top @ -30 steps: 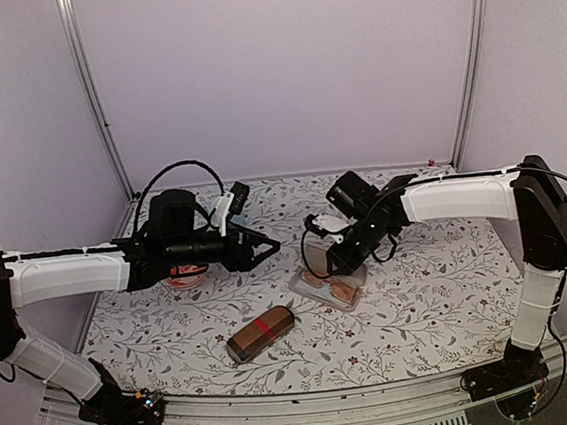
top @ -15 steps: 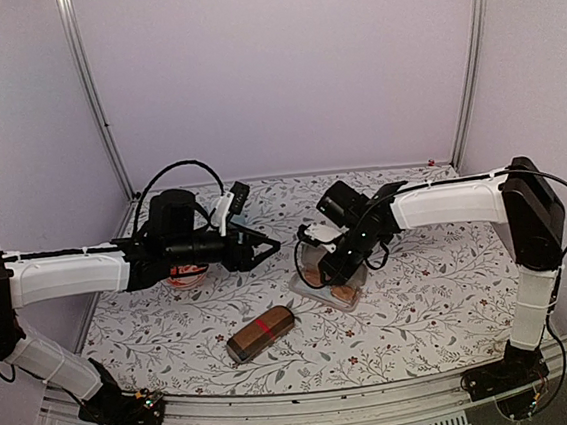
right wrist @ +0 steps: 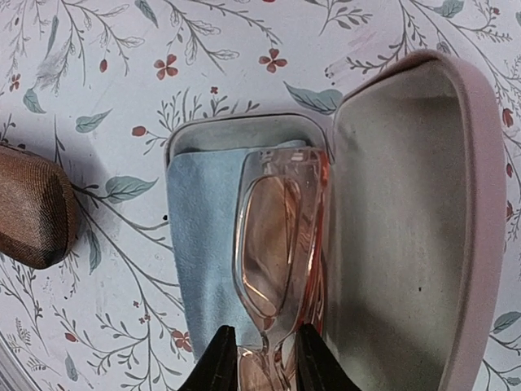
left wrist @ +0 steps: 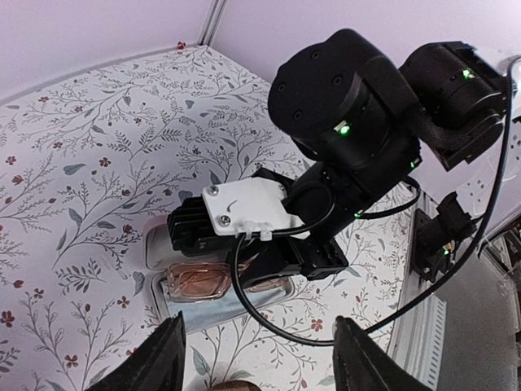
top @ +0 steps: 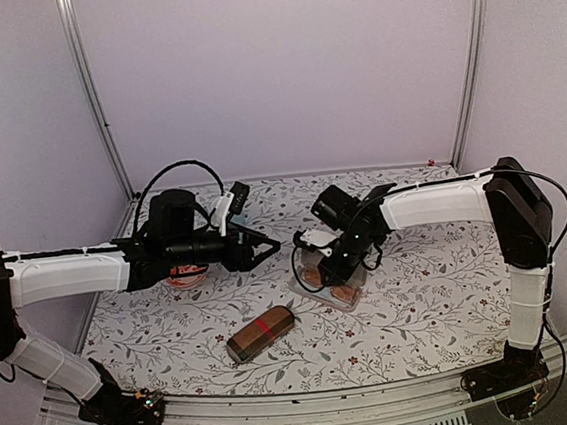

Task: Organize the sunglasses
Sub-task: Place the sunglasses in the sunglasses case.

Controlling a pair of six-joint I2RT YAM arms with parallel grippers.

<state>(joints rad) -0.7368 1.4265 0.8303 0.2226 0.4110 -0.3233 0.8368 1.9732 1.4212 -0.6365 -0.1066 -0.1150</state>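
Pale pink-tan plastic filled the narrow gap of the right gripper (right wrist: 266, 360); its fingers (right wrist: 221, 362) were closing on the middle of the sunglasses (right wrist: 277, 236); the pair lay on a blue cloth (right wrist: 199, 244) in the base of the open pink case (right wrist: 407, 204); a brown case (right wrist: 32, 216) lay nearby on the floral table (right wrist: 122, 81); the left gripper (left wrist: 260, 366) hung spread wide above the table, holding nothing.

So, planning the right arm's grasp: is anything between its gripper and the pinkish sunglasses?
Nothing visible does. The right gripper straddles the middle of the pinkish sunglasses, which lie on a blue cloth in the open pink case.
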